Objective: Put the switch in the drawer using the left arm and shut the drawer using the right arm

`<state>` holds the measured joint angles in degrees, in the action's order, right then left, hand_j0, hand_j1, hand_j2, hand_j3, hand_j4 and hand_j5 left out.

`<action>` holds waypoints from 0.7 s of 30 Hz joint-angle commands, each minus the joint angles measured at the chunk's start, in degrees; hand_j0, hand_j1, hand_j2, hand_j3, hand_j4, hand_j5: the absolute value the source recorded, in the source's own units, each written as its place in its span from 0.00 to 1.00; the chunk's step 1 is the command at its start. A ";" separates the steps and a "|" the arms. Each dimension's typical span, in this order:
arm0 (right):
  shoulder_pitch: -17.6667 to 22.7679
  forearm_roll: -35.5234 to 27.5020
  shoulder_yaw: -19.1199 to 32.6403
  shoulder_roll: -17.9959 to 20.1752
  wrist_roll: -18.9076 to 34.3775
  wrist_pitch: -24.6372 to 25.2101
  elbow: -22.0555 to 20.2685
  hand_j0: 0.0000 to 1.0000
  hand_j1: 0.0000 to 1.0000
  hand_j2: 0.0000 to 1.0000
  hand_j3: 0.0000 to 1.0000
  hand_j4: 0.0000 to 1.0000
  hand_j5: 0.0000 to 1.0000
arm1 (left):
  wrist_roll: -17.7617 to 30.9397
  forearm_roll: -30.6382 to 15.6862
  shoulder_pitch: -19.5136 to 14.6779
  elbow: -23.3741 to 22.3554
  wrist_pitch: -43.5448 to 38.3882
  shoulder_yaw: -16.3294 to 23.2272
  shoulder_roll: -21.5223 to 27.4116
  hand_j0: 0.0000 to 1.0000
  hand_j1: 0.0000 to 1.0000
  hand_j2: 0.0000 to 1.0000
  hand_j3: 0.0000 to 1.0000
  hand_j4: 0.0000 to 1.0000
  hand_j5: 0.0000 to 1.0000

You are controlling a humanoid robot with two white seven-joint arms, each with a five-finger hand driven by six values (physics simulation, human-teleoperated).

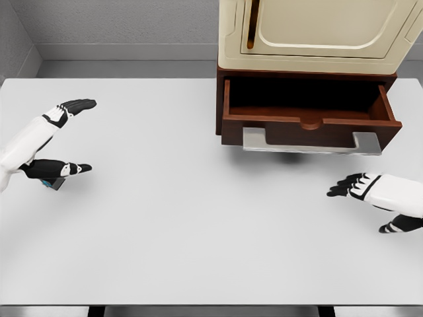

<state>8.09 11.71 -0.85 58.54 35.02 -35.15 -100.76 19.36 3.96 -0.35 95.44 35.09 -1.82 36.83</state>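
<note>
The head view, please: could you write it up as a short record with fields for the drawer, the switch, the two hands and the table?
drawer: open, pulled out of the brown cabinet, inside looks empty, grey handle in front
switch: small blue-grey object on the table, mostly hidden under the left hand
left hand: over the switch, fingers spread, not closed on it
right hand: open, resting right of centre, short of the drawer
table: white

- A simulated test room, not a real home (the surfaces look rendered and plain).
- A wide white table (pixel 198 218) fills the view.
- Far right stands a cream cabinet (pixel 317 33) over a brown drawer (pixel 307 119), before grey walls (pixel 119 20).
</note>
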 commanded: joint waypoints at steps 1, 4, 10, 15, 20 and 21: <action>-0.17 -0.37 -1.44 0.09 -0.02 0.15 -0.05 1.00 1.00 1.00 1.00 1.00 1.00 | -0.03 -0.44 0.00 -0.08 -0.09 -0.03 0.09 1.00 1.00 1.00 1.00 1.00 1.00; 0.00 -0.63 -0.92 0.26 -0.02 0.15 0.04 1.00 1.00 1.00 1.00 1.00 1.00 | -0.03 -0.44 0.00 -0.26 -0.09 -0.03 0.17 1.00 1.00 1.00 1.00 1.00 1.00; 16.51 -10.12 19.72 -0.53 -0.02 0.15 0.13 0.59 0.59 0.59 0.59 0.59 0.59 | -12.05 -8.96 4.56 -0.43 -0.09 -2.23 4.74 1.00 1.00 1.00 1.00 1.00 1.00; 16.43 -13.81 21.50 -2.20 -0.02 0.15 0.13 0.61 0.61 0.61 0.61 0.61 0.61 | -19.28 -17.58 10.81 -0.61 -0.09 -1.70 11.25 0.99 0.99 0.99 0.99 0.99 0.99; 16.35 -15.92 21.32 -1.58 -0.02 0.15 0.13 0.62 0.62 0.62 0.62 0.62 0.62 | -19.28 -18.99 11.34 -0.70 -0.09 1.81 11.34 0.99 0.99 0.99 0.99 0.99 0.99; 16.35 -15.92 21.15 -1.50 -0.02 0.15 0.04 0.63 0.63 0.63 0.63 0.63 0.63 | -19.19 -18.99 11.42 -0.70 -0.09 2.25 11.34 0.99 0.99 0.99 0.99 0.99 0.99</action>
<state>24.43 -2.99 20.26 56.89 35.02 -35.15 -100.66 0.55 -14.07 11.16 94.74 35.02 -0.81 47.79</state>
